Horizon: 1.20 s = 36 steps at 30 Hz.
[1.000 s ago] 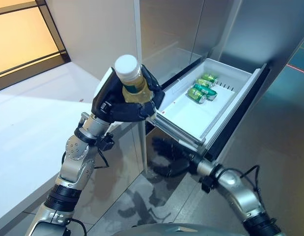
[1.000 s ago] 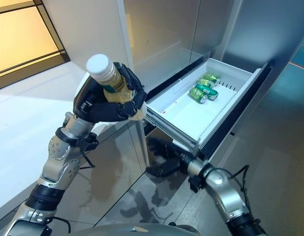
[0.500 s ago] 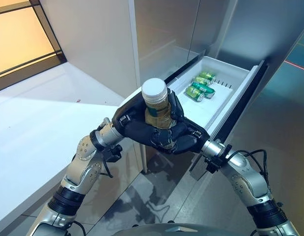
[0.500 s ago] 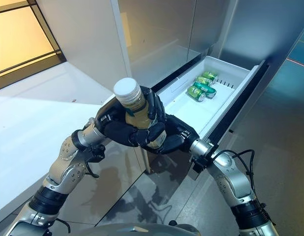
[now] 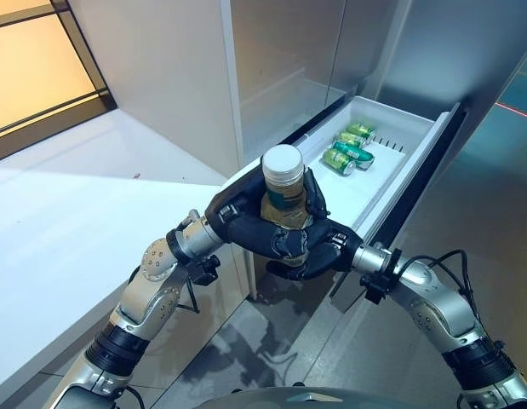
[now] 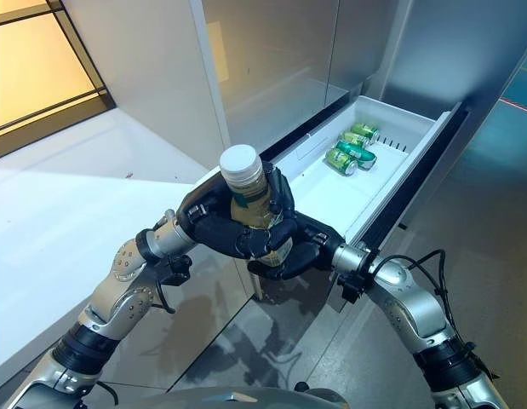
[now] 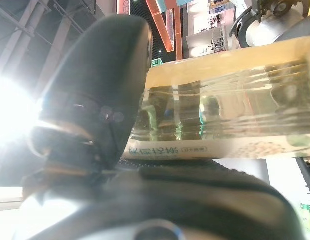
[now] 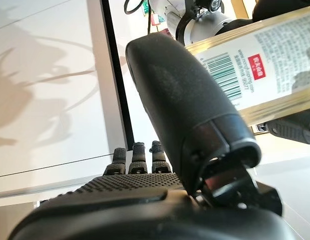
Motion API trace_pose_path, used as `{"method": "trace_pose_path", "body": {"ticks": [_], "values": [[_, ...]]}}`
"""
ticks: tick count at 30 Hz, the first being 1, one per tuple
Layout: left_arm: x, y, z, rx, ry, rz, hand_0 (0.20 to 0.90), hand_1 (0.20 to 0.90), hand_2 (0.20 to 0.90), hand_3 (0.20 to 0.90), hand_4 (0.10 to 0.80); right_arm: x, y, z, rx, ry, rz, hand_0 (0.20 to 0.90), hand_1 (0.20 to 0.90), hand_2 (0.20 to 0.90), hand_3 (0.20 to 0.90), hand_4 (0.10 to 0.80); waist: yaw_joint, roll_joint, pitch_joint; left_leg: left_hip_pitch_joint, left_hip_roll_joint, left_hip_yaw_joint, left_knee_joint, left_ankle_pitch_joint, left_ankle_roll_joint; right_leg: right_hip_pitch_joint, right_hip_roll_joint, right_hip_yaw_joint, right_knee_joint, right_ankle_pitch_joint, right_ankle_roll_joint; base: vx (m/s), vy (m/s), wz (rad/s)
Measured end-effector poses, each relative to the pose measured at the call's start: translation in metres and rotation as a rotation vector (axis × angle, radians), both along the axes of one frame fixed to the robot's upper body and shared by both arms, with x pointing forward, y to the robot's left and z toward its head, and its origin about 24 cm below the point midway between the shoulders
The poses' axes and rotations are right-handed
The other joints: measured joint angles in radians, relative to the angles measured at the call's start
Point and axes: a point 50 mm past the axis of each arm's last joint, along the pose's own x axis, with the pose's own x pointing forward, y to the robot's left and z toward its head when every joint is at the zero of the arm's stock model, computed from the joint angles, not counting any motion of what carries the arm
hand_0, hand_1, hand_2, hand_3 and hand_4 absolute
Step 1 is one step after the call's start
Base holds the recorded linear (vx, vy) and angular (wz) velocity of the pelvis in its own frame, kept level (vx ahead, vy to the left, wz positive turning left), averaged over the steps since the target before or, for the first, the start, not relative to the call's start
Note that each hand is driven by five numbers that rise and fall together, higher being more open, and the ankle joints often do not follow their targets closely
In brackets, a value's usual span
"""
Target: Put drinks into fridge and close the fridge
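A tea-coloured bottle [image 5: 283, 189] with a white cap stands upright in my left hand [image 5: 244, 230], whose fingers are curled round it; in the left wrist view the bottle [image 7: 235, 100] lies against the thumb [image 7: 102, 100]. My right hand [image 5: 324, 253] comes in from the right and cups the bottle's lower part under the left hand's fingers. Its thumb [image 8: 180, 100] stands beside the label [image 8: 265, 75], and its fingers look loose. Both hands hover at the near corner of the open white fridge drawer [image 5: 416, 162]. Green cans [image 5: 348, 152] lie at the drawer's far end.
A white counter [image 5: 76, 213] stretches along the left. The grey fridge front [image 5: 289, 51] rises behind the drawer. The drawer's dark front panel [image 5: 408, 204] juts out to the right, with grey floor below it.
My left hand has carried the bottle right and down to the drawer's near corner. My right hand has risen from under the drawer and met the bottle from the right.
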Motion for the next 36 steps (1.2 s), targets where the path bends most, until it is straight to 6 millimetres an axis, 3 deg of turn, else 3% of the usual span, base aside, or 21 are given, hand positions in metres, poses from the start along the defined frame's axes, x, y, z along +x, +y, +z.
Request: {"method": "trace_pose_path", "body": {"ticks": [10, 20, 26, 36], "values": [[0.004, 0.001, -0.008, 0.008, 0.04, 0.029, 0.3, 0.3, 0.3, 0.2, 0.1, 0.004, -0.003, 0.006, -0.128, -0.037, 0.087, 0.9, 0.9, 0.9, 0.9, 0.8, 0.001, 0.004, -0.003, 0.0, 0.0, 0.0, 0.0, 0.0, 0.0, 0.0, 0.0, 0.0, 0.0, 0.0, 0.0, 0.0, 0.0, 0.0], [0.015, 0.015, -0.027, 0.129, 0.108, 0.126, 0.3, 0.3, 0.3, 0.2, 0.1, 0.01, -0.006, 0.031, -0.209, -0.13, 0.187, 0.9, 0.9, 0.9, 0.9, 0.8, -0.009, 0.004, -0.003, -0.001, 0.001, 0.002, 0.0, 0.0, 0.0, -0.001, 0.001, 0.001, -0.001, 0.002, -0.001, 0.0, 0.0, 0.0], [0.015, 0.016, -0.028, 0.131, 0.113, 0.133, 0.3, 0.3, 0.3, 0.2, 0.1, 0.011, -0.005, 0.032, -0.207, -0.126, 0.189, 0.9, 0.9, 0.9, 0.9, 0.8, -0.009, 0.003, -0.003, -0.002, 0.001, 0.001, 0.0, 0.0, 0.0, -0.001, 0.001, 0.001, -0.001, 0.002, -0.001, 0.0, 0.0, 0.0], [0.018, 0.018, -0.032, 0.114, 0.139, 0.161, 0.3, 0.3, 0.3, 0.2, 0.1, 0.013, 0.004, 0.021, -0.029, 0.05, 0.116, 0.9, 0.9, 0.9, 0.9, 0.8, -0.009, 0.0, -0.004, -0.002, 0.001, 0.001, 0.0, 0.0, 0.0, -0.001, 0.001, -0.001, -0.001, 0.002, -0.001, 0.0, 0.0, 0.0]]}}
